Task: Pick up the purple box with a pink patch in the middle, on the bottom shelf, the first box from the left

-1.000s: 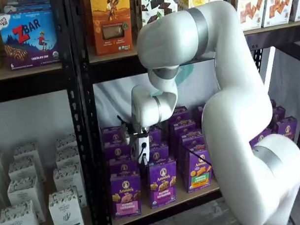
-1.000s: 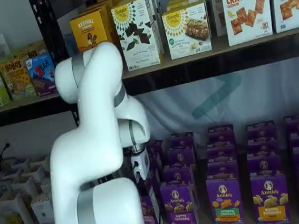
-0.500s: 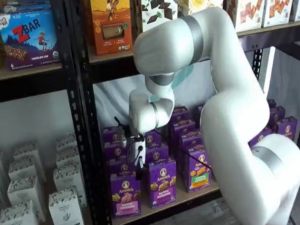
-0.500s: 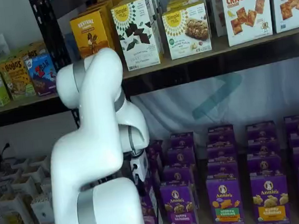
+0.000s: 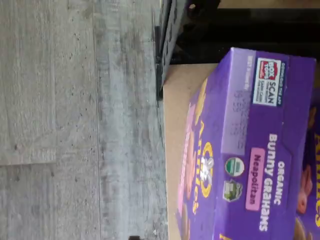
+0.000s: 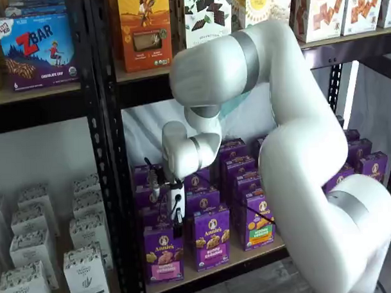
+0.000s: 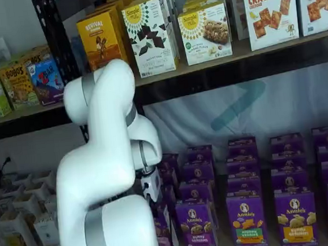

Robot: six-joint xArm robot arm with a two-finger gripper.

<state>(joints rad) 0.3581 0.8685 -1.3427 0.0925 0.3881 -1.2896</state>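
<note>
The purple box [image 6: 164, 252], an Annie's carton with a pink band, stands at the front left of the bottom shelf [image 6: 233, 261]. My gripper [image 6: 177, 228] hangs just above its top, at its right side; the black fingers show side-on, so I cannot tell if they are open. In a shelf view the gripper [image 7: 155, 204] is half hidden by my arm, and only a sliver of the box [image 7: 165, 234] shows. The wrist view shows the box's top and pink-banded front [image 5: 250, 150] close up, reading "Bunny Grahams Neapolitan", on the tan board [image 5: 179, 100].
A purple-band carton [image 6: 211, 239] stands right beside the box, then one with an orange-and-green patch [image 6: 257, 223]. More purple cartons are in rows behind. A black perforated upright [image 6: 116, 188] is close on the left. White cartons [image 6: 84, 269] fill the neighbouring unit.
My gripper has moved left and a little down, from above the purple-band carton to above the pink-band box. The boxes have not moved.
</note>
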